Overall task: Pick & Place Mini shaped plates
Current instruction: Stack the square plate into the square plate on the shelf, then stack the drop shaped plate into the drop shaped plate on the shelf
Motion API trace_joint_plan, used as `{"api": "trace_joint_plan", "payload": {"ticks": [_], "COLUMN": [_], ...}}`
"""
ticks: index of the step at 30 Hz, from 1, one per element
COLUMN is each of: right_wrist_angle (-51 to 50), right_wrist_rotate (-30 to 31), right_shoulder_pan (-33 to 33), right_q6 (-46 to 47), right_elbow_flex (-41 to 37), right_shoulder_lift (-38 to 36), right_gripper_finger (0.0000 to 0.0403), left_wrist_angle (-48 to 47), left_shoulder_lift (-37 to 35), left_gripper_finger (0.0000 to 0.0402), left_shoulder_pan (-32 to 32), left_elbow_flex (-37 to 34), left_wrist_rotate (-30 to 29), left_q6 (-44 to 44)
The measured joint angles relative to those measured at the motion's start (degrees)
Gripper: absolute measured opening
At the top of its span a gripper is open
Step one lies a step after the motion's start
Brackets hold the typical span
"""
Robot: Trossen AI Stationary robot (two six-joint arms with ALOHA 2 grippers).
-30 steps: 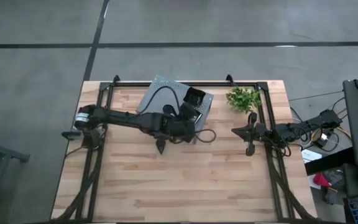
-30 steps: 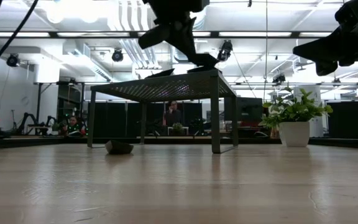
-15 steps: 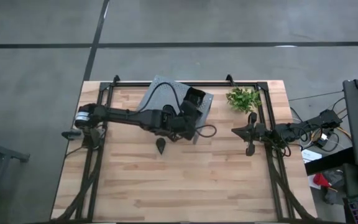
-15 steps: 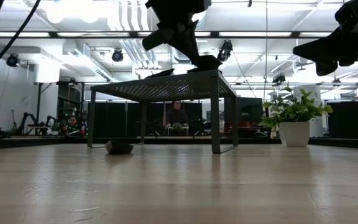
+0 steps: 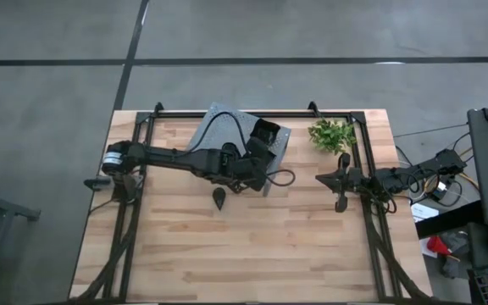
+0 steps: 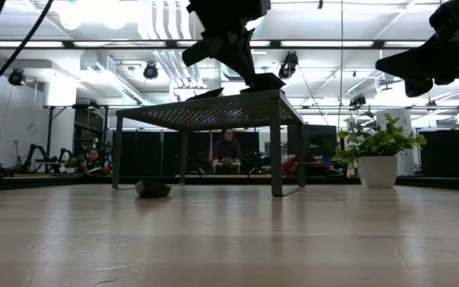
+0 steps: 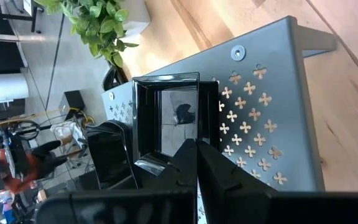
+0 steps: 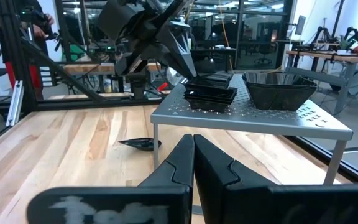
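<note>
A stack of black square mini plates (image 7: 166,118) sits on the grey perforated shelf (image 5: 227,127), near its right corner, and shows in the right wrist view as the stack (image 8: 210,93). A second dark stack (image 8: 278,87) stands beside it. One teardrop plate (image 5: 219,198) lies flat on the table in front of the shelf, apart from both arms. My left gripper (image 7: 194,149) is shut at the near rim of the top square plate. My right gripper (image 8: 193,142) is shut and waits above the table's right side. My left gripper comes slanting down from the near-left side onto the top square plate's near rim (image 7: 160,163). The shut fingers (image 8: 188,65) seem to pinch that rim, but they hide the place of contact. The plate lies flat on its stack on the shelf.
A small green plant in a white pot (image 5: 330,134) stands at the table's far right, beside the shelf. Black frame rails (image 5: 134,195) run along the table's left and right sides. Bare wood (image 5: 252,246) fills the near half. A person (image 6: 228,147) sits in the room behind.
My left arm has moved a little toward the far edge, onto the shelf's right corner, so the teardrop plate on the table now shows clear of it. The plate itself has not moved.
</note>
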Motion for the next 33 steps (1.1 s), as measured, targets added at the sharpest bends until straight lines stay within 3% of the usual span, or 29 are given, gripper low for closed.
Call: {"api": "trace_joint_plan", "payload": {"ticks": [9, 15, 20, 26, 33], "right_wrist_angle": [0.0, 0.0, 0.0, 0.01, 0.01], "right_wrist_rotate": [0.0, 0.0, -0.02, 0.0, 0.0], "right_shoulder_pan": [0.0, 0.0, -0.02, -0.01, -0.02], "right_q6": [-0.04, -0.09, -0.02, 0.0, 0.0], "right_elbow_flex": [0.0, 0.0, 0.0, 0.0, 0.0], "right_shoulder_lift": [0.0, 0.0, 0.0, 0.0, 0.0], "right_gripper_finger": [0.0008, 0.0008, 0.0008, 0.0008, 0.0008], "left_wrist_angle": [0.0, -0.36, -4.14, -16.15, -24.57], "left_shoulder_lift": [0.0, -0.5, -1.77, -3.2, -3.64], "left_gripper_finger": [0.0063, 0.0093, 0.0094, 0.0088, 0.0085], "left_shoulder_pan": [0.31, -1.39, -4.46, -9.62, -14.54], "left_elbow_flex": [-0.04, -0.09, -0.09, -0.09, -1.81], "left_wrist_rotate": [-0.73, -4.97, -5.11, -4.77, -0.03], "left_q6": [0.13, -3.0, -10.13, -22.76, -37.34]}}
